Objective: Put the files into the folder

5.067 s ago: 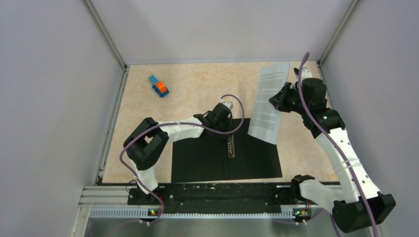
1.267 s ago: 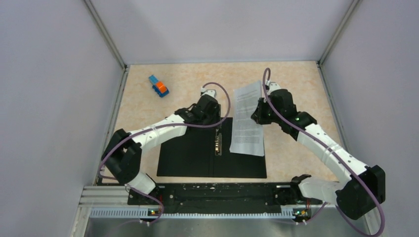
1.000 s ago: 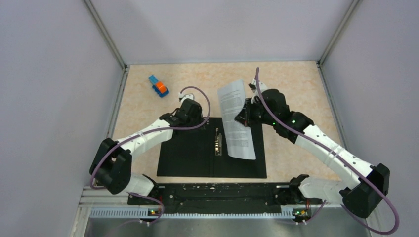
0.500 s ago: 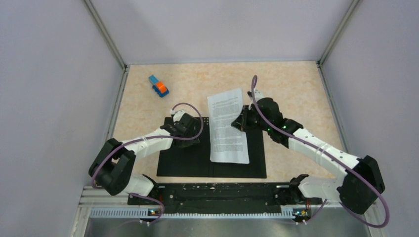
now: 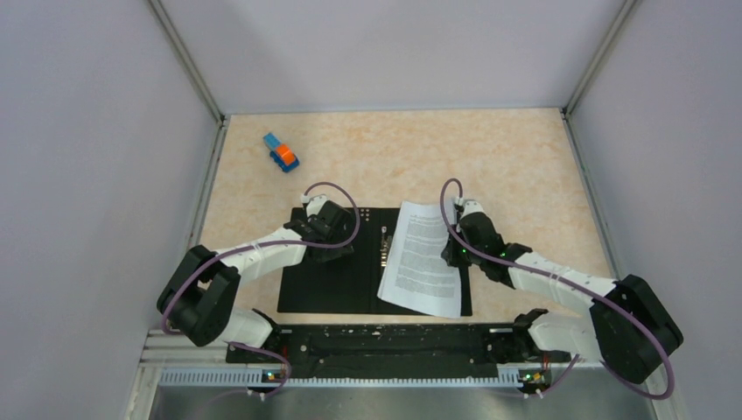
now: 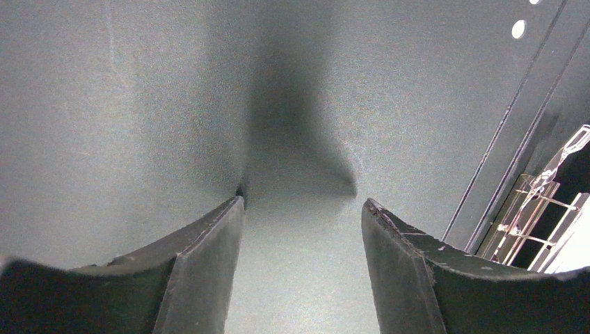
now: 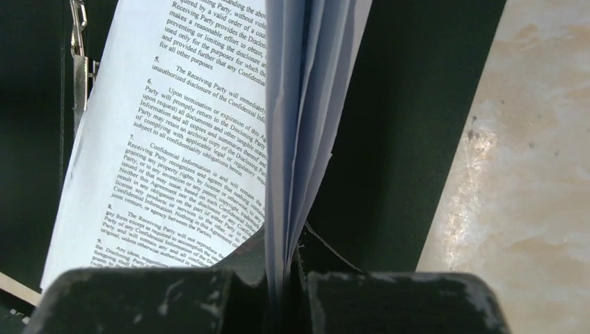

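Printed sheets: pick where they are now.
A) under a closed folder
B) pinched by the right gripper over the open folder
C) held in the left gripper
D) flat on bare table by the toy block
B: the right gripper is shut on the sheets, which lie across the open folder.

the arms have white links, black joints, purple cables; left pincer matte black.
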Controlling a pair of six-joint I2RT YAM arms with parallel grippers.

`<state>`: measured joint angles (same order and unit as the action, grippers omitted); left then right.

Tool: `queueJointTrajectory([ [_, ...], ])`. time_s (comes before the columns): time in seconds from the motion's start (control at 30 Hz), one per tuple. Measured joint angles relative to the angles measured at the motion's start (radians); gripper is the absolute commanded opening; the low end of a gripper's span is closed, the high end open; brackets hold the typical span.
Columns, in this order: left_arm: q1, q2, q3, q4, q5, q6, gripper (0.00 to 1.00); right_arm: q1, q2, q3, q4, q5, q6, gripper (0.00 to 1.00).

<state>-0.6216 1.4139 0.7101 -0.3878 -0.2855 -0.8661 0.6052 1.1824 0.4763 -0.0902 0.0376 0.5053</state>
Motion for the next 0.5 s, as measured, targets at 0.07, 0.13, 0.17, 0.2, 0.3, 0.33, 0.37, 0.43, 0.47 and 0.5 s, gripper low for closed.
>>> queueJointTrajectory([
  [0.07,0.000,0.000,0.000,0.000,0.000,0.000,0.68,0.000,-0.033,-0.039,0.023,0.011,0.000,0.00],
  [0.13,0.000,0.000,0.000,0.000,0.000,0.000,0.68,0.000,-0.050,-0.058,0.037,0.018,0.000,0.00],
  [0.17,0.000,0.000,0.000,0.001,0.000,0.000,0.68,0.000,-0.053,-0.063,0.044,0.021,0.000,0.00],
  [0.2,0.000,0.000,0.000,0.001,0.000,0.000,0.68,0.000,-0.054,-0.064,0.048,0.022,-0.001,0.00],
  [0.3,0.000,0.001,0.000,0.001,0.000,0.000,0.68,0.000,-0.056,-0.064,0.059,0.025,-0.013,0.00],
  [0.33,0.000,0.001,0.000,0.001,0.000,0.000,0.68,0.000,-0.057,-0.064,0.060,0.026,-0.017,0.00],
  [0.37,0.000,0.002,0.000,0.001,0.000,0.001,0.68,0.000,-0.058,-0.064,0.060,0.026,-0.024,0.00],
  [0.43,0.000,0.002,0.001,0.001,0.000,0.002,0.68,0.000,-0.060,-0.064,0.059,0.026,-0.039,0.00],
  [0.47,0.000,0.002,0.001,0.001,0.000,0.002,0.68,0.000,-0.063,-0.064,0.056,0.026,-0.043,0.00],
  [0.5,0.000,0.002,0.001,0.001,0.001,0.004,0.68,0.000,-0.067,-0.064,0.052,0.026,-0.050,0.00],
])
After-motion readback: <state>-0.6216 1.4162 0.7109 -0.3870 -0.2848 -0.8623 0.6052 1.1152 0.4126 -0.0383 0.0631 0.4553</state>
